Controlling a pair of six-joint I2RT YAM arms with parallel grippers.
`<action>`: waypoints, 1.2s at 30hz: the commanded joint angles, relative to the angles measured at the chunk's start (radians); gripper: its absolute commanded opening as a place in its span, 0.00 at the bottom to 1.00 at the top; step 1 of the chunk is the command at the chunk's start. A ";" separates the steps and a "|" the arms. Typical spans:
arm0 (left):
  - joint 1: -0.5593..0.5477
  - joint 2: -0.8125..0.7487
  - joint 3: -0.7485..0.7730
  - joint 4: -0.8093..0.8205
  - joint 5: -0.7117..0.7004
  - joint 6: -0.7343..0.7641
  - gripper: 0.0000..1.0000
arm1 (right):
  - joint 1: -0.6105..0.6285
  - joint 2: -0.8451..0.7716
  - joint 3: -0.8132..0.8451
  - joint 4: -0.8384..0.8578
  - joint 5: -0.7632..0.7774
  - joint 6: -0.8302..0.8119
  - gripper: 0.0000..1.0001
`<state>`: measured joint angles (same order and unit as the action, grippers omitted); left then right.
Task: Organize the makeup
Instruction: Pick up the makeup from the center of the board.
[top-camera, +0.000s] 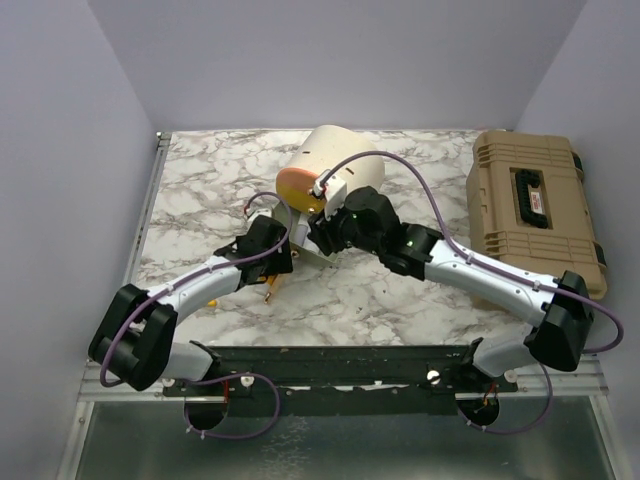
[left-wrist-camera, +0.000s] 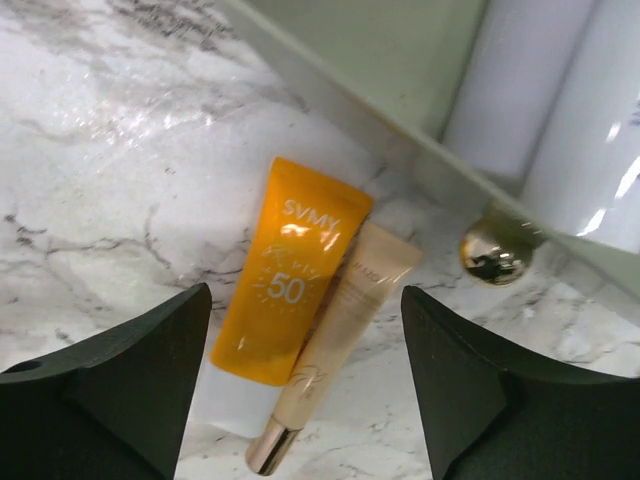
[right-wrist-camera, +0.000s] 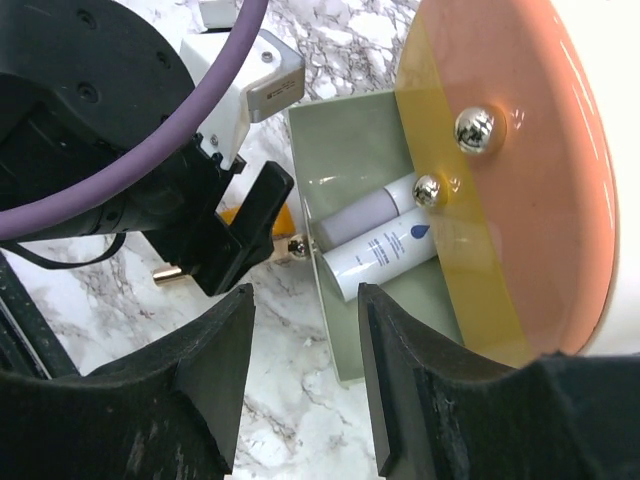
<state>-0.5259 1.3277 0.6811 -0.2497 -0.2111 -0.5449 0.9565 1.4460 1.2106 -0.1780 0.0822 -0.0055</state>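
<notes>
The left pincer (left-wrist-camera: 305, 298) hangs spread wide over the orange sunscreen tube (left-wrist-camera: 285, 275) and beige tube (left-wrist-camera: 340, 335), which lie touching on the marble table (left-wrist-camera: 100, 150), while the right pincer (right-wrist-camera: 305, 295), also parted, faces the green tray (right-wrist-camera: 350, 140) holding white tubes (right-wrist-camera: 385, 252).

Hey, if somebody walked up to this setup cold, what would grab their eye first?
Probably the big cream cylindrical case, orange on the front, at mid-table. Next, the bright orange tube lying on the marble table beside a beige tube, between the open fingers of the left gripper. A tan toolbox sits far right.
</notes>
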 joint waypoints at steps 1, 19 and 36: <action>-0.008 0.007 0.019 -0.091 -0.113 0.001 0.77 | 0.008 -0.049 -0.032 -0.002 0.017 0.071 0.52; -0.008 0.127 0.016 -0.095 -0.137 -0.010 0.40 | 0.008 -0.075 -0.074 -0.014 0.074 0.109 0.52; -0.008 0.020 0.316 -0.069 0.042 0.030 0.23 | 0.009 -0.140 -0.126 0.001 0.188 0.151 0.52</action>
<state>-0.5323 1.2404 0.9569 -0.3386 -0.2825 -0.5159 0.9569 1.3430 1.1053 -0.1795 0.2070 0.1192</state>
